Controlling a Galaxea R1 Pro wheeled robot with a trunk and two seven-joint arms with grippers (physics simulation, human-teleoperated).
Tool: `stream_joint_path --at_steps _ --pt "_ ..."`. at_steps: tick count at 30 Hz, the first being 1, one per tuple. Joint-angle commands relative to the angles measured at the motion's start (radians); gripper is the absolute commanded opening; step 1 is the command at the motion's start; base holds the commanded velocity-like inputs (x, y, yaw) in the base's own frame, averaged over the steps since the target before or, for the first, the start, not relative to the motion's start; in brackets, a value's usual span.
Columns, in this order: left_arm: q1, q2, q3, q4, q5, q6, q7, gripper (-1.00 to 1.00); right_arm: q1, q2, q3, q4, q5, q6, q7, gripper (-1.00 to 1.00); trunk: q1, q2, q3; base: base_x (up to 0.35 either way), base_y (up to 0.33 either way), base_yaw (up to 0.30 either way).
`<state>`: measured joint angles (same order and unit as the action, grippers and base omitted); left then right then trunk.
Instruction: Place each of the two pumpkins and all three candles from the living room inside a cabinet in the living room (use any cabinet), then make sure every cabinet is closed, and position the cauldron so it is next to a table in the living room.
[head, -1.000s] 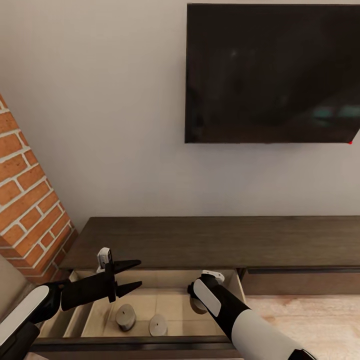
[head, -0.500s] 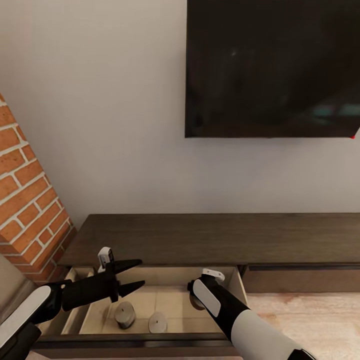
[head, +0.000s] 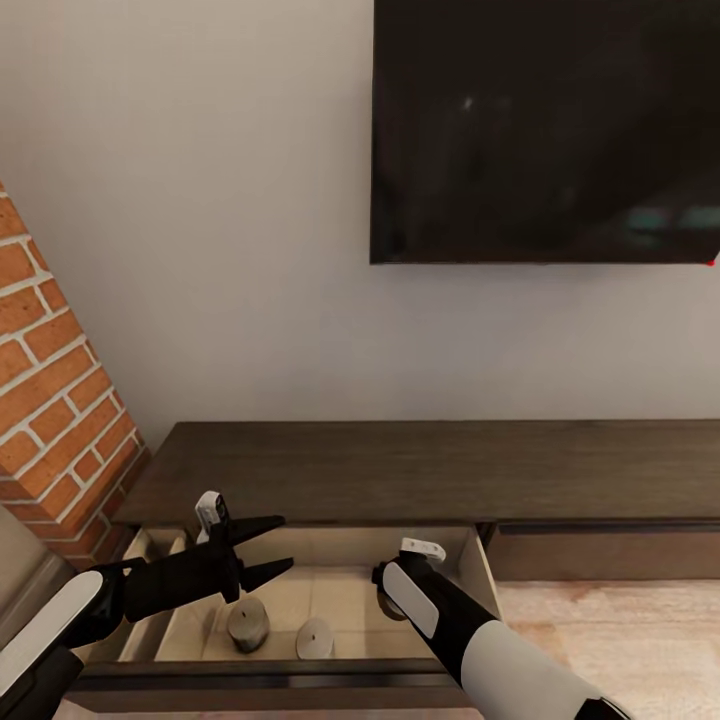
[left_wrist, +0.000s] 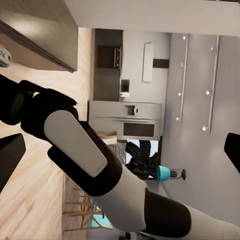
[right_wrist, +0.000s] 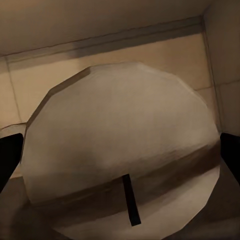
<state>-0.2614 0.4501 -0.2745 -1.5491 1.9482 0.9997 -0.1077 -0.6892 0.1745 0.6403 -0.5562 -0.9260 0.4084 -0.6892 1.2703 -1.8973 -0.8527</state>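
Note:
The cabinet (head: 430, 470) runs along the wall, and its left drawer (head: 340, 547) is pulled out. Two candles (head: 248, 625) (head: 315, 637) stand on the drawer floor. My left gripper (head: 272, 548) hovers open just above the left one, with nothing in it. My right arm (head: 420, 600) reaches down into the drawer's right part, and its wrist hides the fingers in the head view. In the right wrist view a third candle (right_wrist: 122, 160) sits on the drawer floor right in front of the right gripper (right_wrist: 120, 162), whose fingertips (right_wrist: 10, 157) stand wide apart at its sides.
A dark TV (head: 545, 130) hangs on the wall above the cabinet. A brick column (head: 50, 400) closes off the left side. To the right of the open drawer is a closed drawer front (head: 610, 555), with wooden floor (head: 620, 630) in front of it.
The whole picture has slid up a little, so the camera moved. Both arms hold nearly the same place over the drawer, and the candles have not moved.

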Motion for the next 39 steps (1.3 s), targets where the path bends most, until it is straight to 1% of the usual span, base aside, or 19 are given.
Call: stream_joint_path --at_steps 1,8,37,38,39 --pt "-0.001 0.001 -0.002 -0.003 -0.008 0.000 -0.011 1.00 -0.001 0.000 0.003 -0.001 -0.002 0.004 -0.006 -1.00 0.004 -0.008 -0.004 0.000 0.000 0.000" --pt "-0.001 0.001 -0.016 -0.011 -0.008 0.000 -0.011 1.00 -0.001 0.000 0.004 -0.001 -0.002 0.004 -0.004 -1.00 0.031 -0.057 -0.026 0.000 0.000 0.000" --pt "-0.001 0.000 -0.018 -0.009 -0.008 -0.001 -0.010 1.00 -0.001 -0.001 0.006 0.001 -0.004 0.026 0.000 -1.00 0.142 -0.260 -0.117 0.000 0.000 0.000" --pt "-0.001 0.001 -0.018 -0.009 -0.008 0.000 -0.011 1.00 -0.001 -0.001 0.006 0.001 -0.004 0.029 0.000 -1.00 0.142 -0.260 -0.117 0.000 0.000 0.000" --pt "-0.001 0.001 -0.018 -0.009 -0.008 -0.001 -0.011 1.00 -0.001 -0.001 0.006 0.001 -0.004 0.032 0.000 1.00 0.142 -0.260 -0.117 0.000 0.000 0.000"
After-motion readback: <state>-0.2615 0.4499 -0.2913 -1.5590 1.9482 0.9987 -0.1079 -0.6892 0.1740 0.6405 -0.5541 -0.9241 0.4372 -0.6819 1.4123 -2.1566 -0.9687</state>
